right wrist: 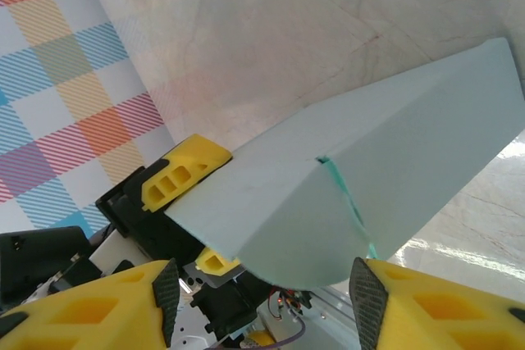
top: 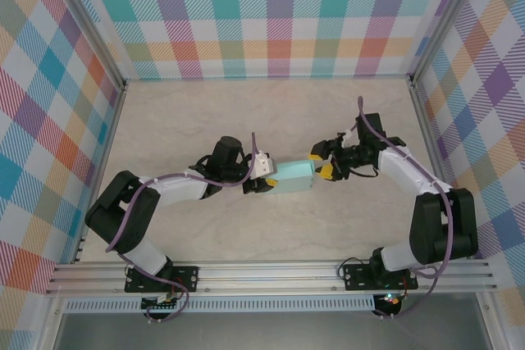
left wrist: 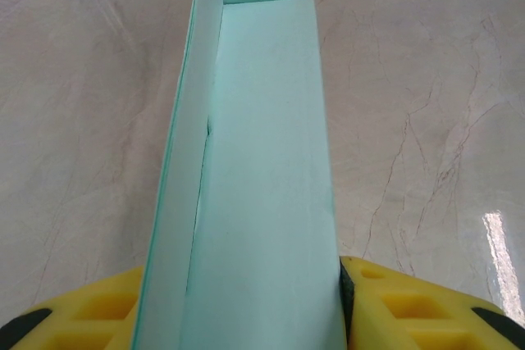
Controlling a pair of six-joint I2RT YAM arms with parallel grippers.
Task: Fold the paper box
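The paper box [top: 293, 178] is a pale mint rectangular tube held just above the middle of the table. My left gripper [top: 262, 175] is shut on its left end; in the left wrist view the box [left wrist: 262, 161] runs away from me, pressed between both yellow fingers [left wrist: 410, 309]. My right gripper [top: 321, 164] is at the box's right end, its jaws open. In the right wrist view the box's rounded end flap [right wrist: 328, 235] hangs between my right gripper's [right wrist: 262, 293] pads. The right pad is close to the flap's corner and the left pad stands well clear.
The marbled tabletop [top: 246, 112] is fenced by plaid walls [top: 49, 120] on three sides. A metal rail [top: 271, 272] with both arm bases runs along the near edge. The left gripper's yellow fingers [right wrist: 184, 174] show behind the box in the right wrist view.
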